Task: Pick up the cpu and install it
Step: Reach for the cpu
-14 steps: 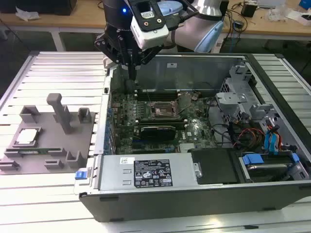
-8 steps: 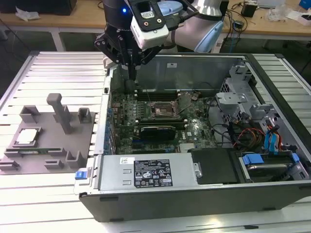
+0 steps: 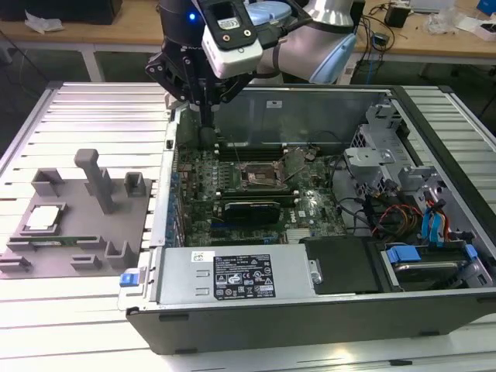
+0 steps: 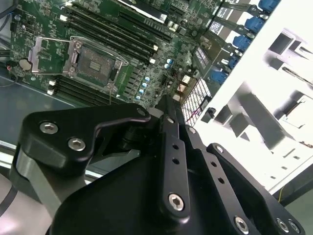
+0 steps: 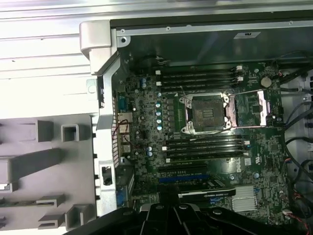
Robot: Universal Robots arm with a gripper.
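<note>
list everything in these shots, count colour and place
cpu: one, silver, in the fixture on the exterior view's left
fixture: one, grey, on the table beside the case
memory stick: one, green, along the fixture's near edge
computer case: one, dark grey, open, mid-table
motherboard: one, green, inside the case
cpu socket: one, dark with metal frame, open and empty, mid-motherboard
power supply: one, silver, case's near side
expansion card: one, black, just nearer than the socket
table: one, silver slatted, under everything
robot arm: one, silver and blue, behind the case
gripper: one, black, over the case's far corner on the exterior view's left, jaws shut, empty
</note>
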